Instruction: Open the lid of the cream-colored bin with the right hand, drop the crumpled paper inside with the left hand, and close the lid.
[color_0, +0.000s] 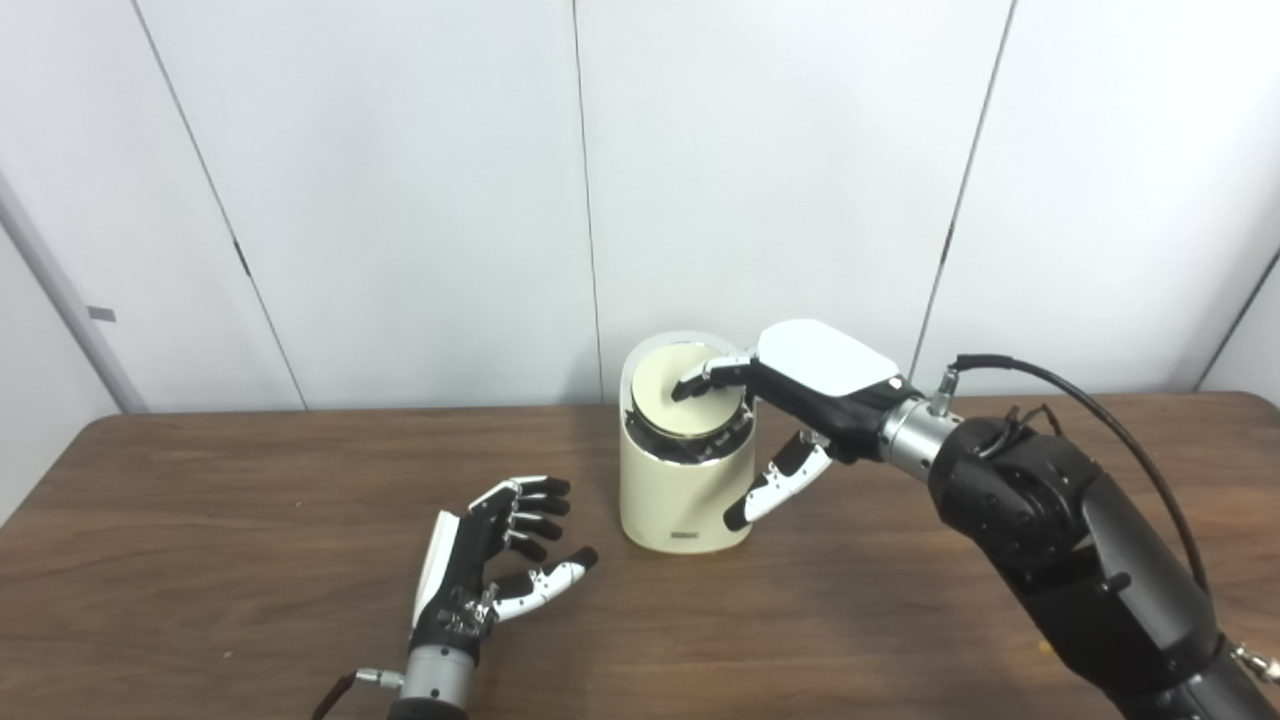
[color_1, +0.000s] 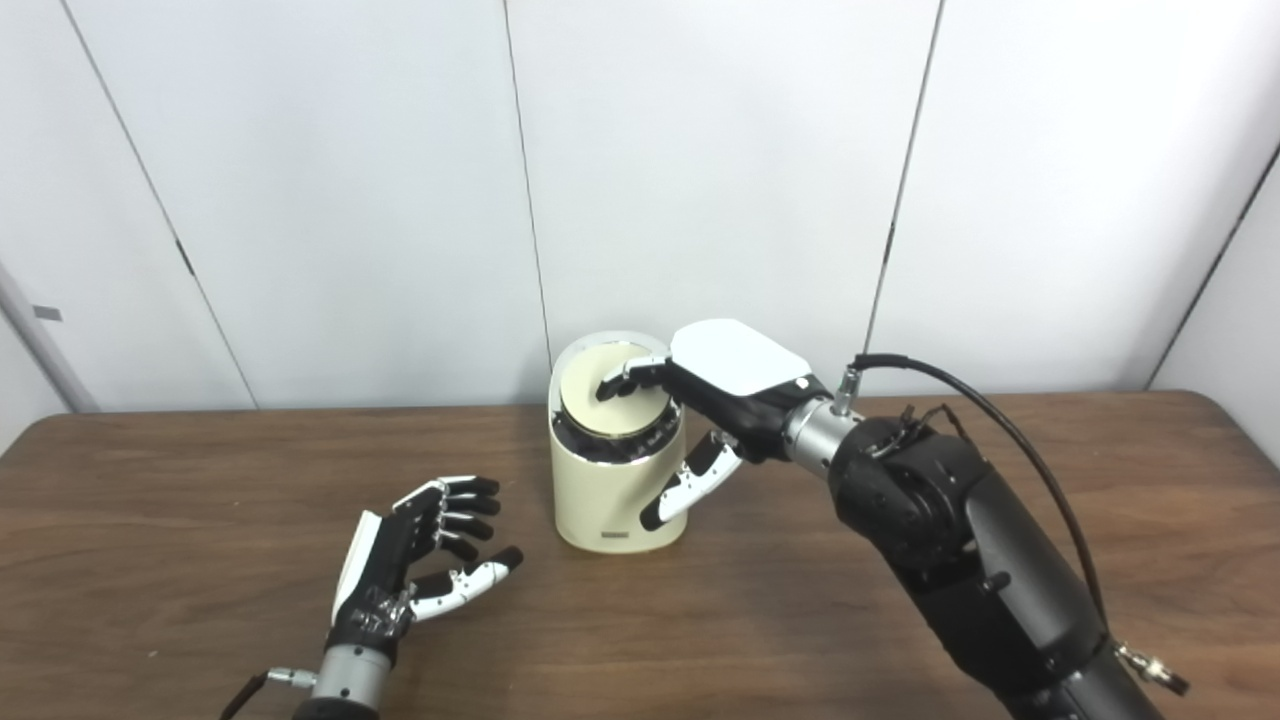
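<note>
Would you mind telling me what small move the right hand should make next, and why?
Probably press down on the lid: the right hand's fingertips already rest on it, it sits slightly tilted in the cream-colored bin, and the left hand is open, holding no paper.

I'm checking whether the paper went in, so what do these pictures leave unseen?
- Inside of the bin: both views, hidden by its lid and wall.
- Crumpled paper: in neither view; the left hand is open, empty.
- Lid where the right hand presses: covered by its fingers.
</note>
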